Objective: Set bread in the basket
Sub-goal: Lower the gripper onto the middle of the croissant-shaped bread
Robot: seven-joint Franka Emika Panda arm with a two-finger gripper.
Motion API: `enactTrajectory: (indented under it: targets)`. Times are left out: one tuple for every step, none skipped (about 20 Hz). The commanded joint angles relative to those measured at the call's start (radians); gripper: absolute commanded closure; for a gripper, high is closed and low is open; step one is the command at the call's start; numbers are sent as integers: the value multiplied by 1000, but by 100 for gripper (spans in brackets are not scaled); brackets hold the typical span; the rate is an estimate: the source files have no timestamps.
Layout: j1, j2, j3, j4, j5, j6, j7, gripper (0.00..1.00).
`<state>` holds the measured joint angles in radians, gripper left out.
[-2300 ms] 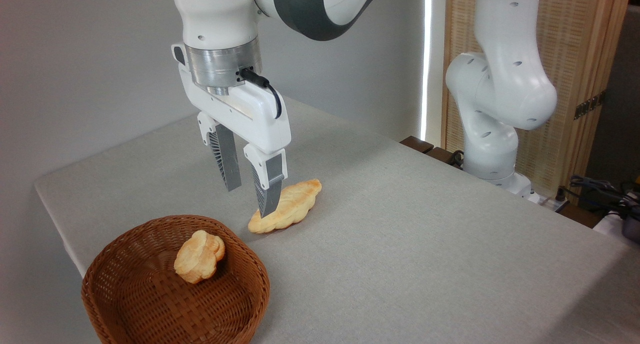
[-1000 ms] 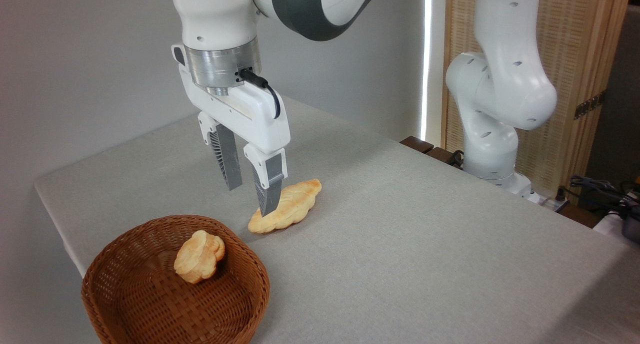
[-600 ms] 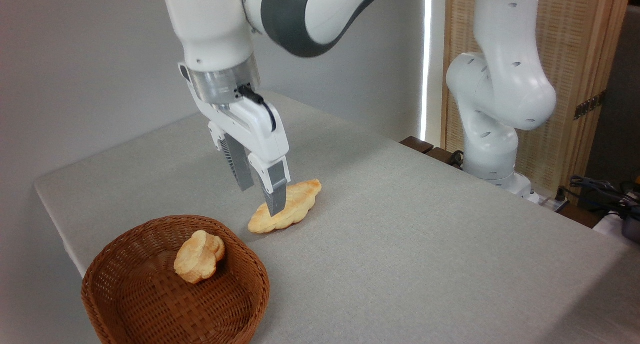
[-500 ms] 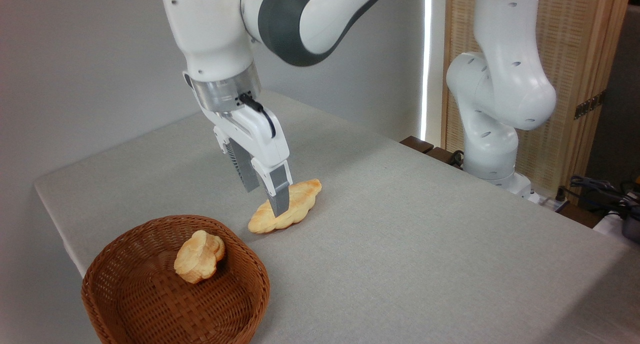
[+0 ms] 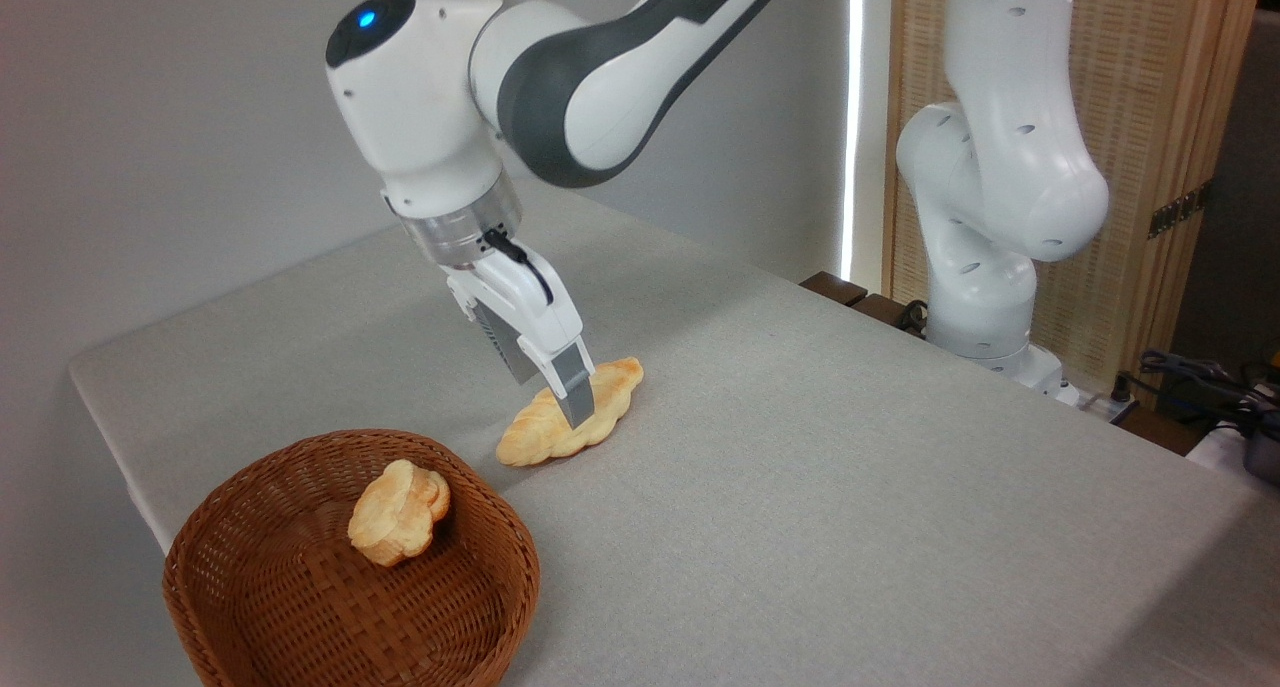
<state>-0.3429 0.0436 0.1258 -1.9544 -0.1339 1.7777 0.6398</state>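
Observation:
The bread (image 5: 533, 435), a long golden twisted loaf, lies on the grey table just behind and to the right of the basket (image 5: 509, 552). My gripper (image 5: 556, 399) is tilted and low over the loaf's middle. Its near finger crosses in front of the bread and its far finger stands behind it, so the jaws straddle the loaf, still apart. The bread rests on the table. The reddish-brown wicker basket sits at the front left corner.
A small lumpy golden bun (image 5: 398, 512) lies inside the basket. The arm's white base (image 5: 985, 307) stands at the table's far right, with cables (image 5: 1195, 375) beyond it. The table's left edge (image 5: 110, 437) runs close to the basket.
The gripper has swung from upright to tilted, moved right and come down. Its fingers now sit on either side of the bread's middle. Bread, bun and basket have stayed put.

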Motion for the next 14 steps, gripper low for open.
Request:
enactTrajectory:
  targets:
    - [-11,33,9,5,-16,-7,-14,0]
    - [-11,38,9,5,-15,-7,-12,0]
    - [-11,45,9,5,-13,-6,-9,0]
    - [-11,48,9,8,-10,-4,-8,0]
    - [-11,55,9,9,-10,-1,-6,0]
    - [-11,61,9,9,-10,3,-6,0]
    - [-11,70,9,12,-9,3,-9,0]
    - [-11,78,9,15,-9,5,-9,0]
    - [-11,84,8,15,-9,6,-11,0]
    - [-11,87,5,15,-9,6,-12,0]
    - [-11,88,-6,17,-9,6,-14,0]
    - [-11,88,-11,17,-9,6,-16,0]
    - [-11,91,-12,17,-9,6,-16,0]
    - [-11,96,-17,20,-9,6,-16,0]
